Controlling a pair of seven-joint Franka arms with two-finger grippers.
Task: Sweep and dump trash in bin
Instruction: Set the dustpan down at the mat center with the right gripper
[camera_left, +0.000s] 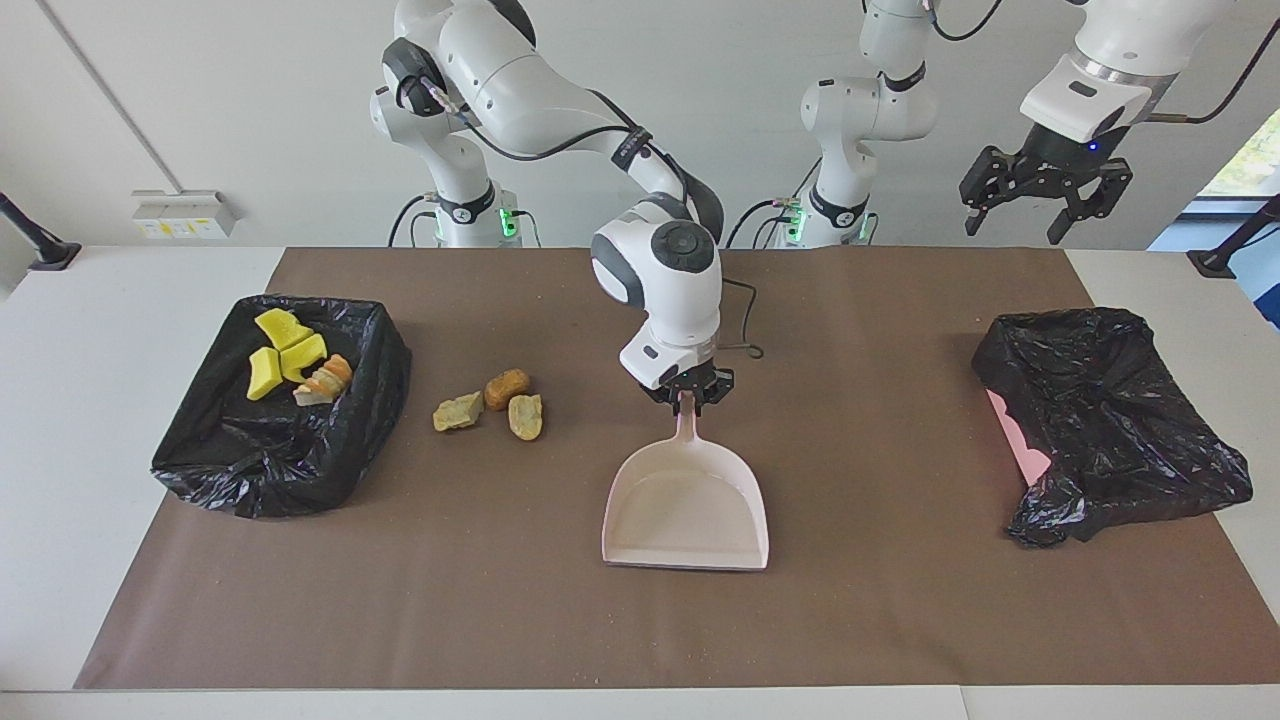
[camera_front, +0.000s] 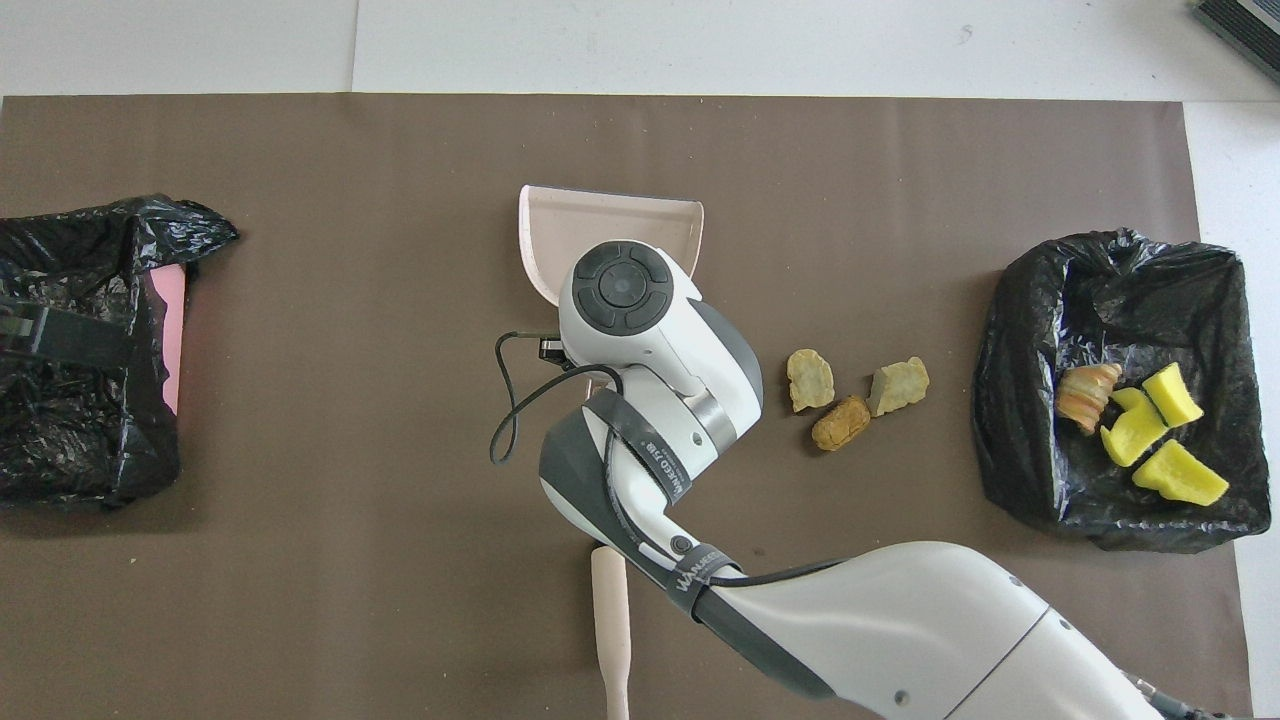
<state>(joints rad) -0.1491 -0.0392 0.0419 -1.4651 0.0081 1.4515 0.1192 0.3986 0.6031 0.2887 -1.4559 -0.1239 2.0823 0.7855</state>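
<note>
Right gripper (camera_left: 686, 393) of mine pinches the pink dustpan (camera_left: 686, 506) handle at mid-table; three trash chunks (camera_left: 489, 402) lie beside it toward my right arm's end, four more (camera_left: 290, 359) in the bin (camera_left: 375, 400). Left gripper (camera_left: 1046, 195) waits spread, raised near the other bin (camera_left: 1110, 420).

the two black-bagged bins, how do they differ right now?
The bin at the right arm's end holds four trash pieces, three yellow; the bin at the left arm's end shows none. The first bin's bag sits squarely open; the second bin's bag is crumpled, with pink exposed at one side. Both are lined with black plastic and rest on the brown mat.
</note>
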